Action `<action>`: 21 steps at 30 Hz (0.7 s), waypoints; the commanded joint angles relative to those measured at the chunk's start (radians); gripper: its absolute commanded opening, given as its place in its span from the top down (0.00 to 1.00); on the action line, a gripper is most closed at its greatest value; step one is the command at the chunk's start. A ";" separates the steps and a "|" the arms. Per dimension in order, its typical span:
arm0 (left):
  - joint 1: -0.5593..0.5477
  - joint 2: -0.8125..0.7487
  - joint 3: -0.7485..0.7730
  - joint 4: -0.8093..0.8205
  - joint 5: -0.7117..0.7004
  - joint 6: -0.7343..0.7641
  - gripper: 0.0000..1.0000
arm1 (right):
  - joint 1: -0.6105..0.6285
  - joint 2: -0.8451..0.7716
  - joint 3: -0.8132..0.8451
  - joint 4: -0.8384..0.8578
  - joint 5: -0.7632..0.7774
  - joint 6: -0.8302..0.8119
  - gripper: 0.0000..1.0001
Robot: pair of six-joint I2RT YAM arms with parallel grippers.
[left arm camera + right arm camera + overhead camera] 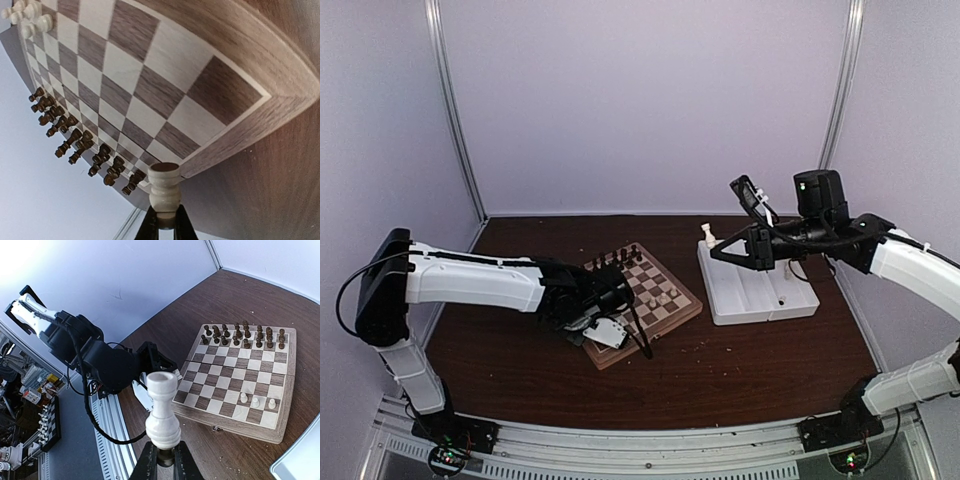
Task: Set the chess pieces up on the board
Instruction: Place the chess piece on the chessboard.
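Note:
The board (692,308) lies left of centre on the dark table. Dark figures (618,259) stand in two rows along its far edge, and three cream pieces (666,297) stand near its right side. My left gripper (646,350) hangs at the board's near corner, shut on a cream piece (164,190) held base-out, level with the rim (260,45). My right gripper (717,250) is raised above the white tray's left end, shut on a cream rook (162,410). The rook also shows in the top view (708,235).
A white rectangular tray (760,290) sits right of the board. In the right wrist view the left arm (100,360) reaches over the board's (235,427) near-left side. White walls close in the back and both sides. A metal rail (620,445) runs along the table's near edge.

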 commanded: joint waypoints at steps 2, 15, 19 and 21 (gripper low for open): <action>-0.010 0.060 0.048 -0.029 -0.130 0.192 1.00 | -0.015 -0.037 -0.016 0.006 0.021 0.001 0.93; -0.031 0.287 0.293 -0.341 -0.047 0.132 1.00 | -0.032 -0.055 -0.036 0.016 0.011 0.007 0.93; -0.034 0.285 0.307 -0.343 0.014 0.130 0.99 | -0.036 -0.058 -0.040 0.016 0.009 0.007 0.93; -0.036 0.289 0.307 -0.342 0.016 0.130 0.97 | -0.038 -0.060 -0.042 0.015 0.008 0.007 0.93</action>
